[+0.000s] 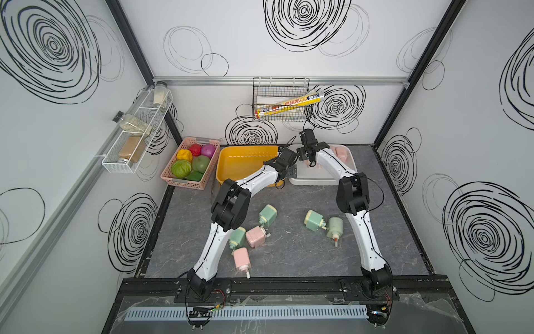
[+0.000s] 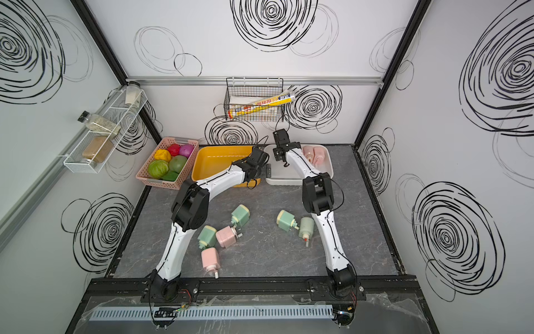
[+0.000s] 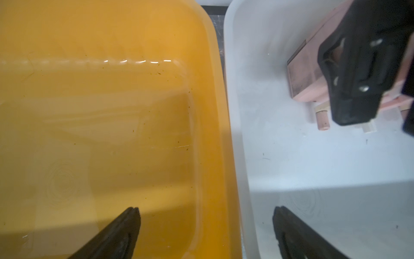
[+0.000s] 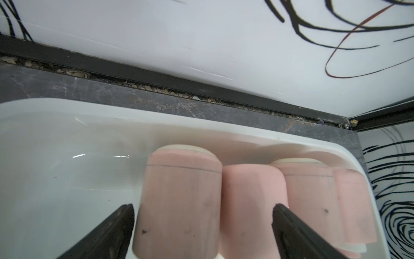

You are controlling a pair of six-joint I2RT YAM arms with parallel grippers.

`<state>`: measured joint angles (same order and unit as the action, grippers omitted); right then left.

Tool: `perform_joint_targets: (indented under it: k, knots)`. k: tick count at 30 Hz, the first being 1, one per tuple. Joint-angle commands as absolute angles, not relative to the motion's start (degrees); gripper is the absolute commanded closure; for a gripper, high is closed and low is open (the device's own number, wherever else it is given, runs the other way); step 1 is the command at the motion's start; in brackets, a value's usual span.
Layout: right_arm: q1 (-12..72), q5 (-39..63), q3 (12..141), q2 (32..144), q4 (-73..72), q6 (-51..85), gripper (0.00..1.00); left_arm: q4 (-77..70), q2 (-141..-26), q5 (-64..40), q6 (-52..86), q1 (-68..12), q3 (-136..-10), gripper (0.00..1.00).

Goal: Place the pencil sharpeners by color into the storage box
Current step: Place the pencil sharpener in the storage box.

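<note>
In both top views four green sharpeners [image 1: 267, 215] and two pink sharpeners [image 1: 255, 236] lie loose on the counter [image 1: 289, 254] between the arms: two green and two pink near the left arm, and two green close together near the right. At the back a yellow bin [image 1: 231, 162] and a white bin [image 1: 306, 181] stand side by side, with a basket [image 1: 173, 179] of toy vegetables just left of the yellow one. More pink sharpeners [image 2: 315, 154] lie in the white bin's far right corner. The left gripper [image 1: 291, 172] hangs where the two bins meet, and the right gripper [image 1: 307, 159] hangs over the white bin. In the left wrist view the left gripper's fingers [image 3: 121, 233] stand wide apart with nothing between them, one over the yellow bin's floor and one over the white bin's. The right gripper shows dark above a pink sharpener. In the right wrist view the right gripper's fingers [image 4: 107, 233] are spread and clamp nothing. Four pink sharpeners lie in a touching row in the white bin, two with cream ends toward its far wall. One finger is beside the end sharpener and the other over the middle of the row.
</note>
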<state>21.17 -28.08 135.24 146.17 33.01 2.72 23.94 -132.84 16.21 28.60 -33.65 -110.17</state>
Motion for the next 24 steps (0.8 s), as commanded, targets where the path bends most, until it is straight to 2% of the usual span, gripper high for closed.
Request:
perform_joint_targets:
  k: [1,24]
  knots:
    - [20.81,-30.32,136.99,144.92,33.72,1.36,0.0,24.41,-133.59,17.6,27.99,-32.88,-111.1,0.01]
    - [21.75,-33.47,136.86,146.61,34.27,-6.56,0.0,24.61,-133.23,16.9,27.95,-32.34,-110.92,0.01]
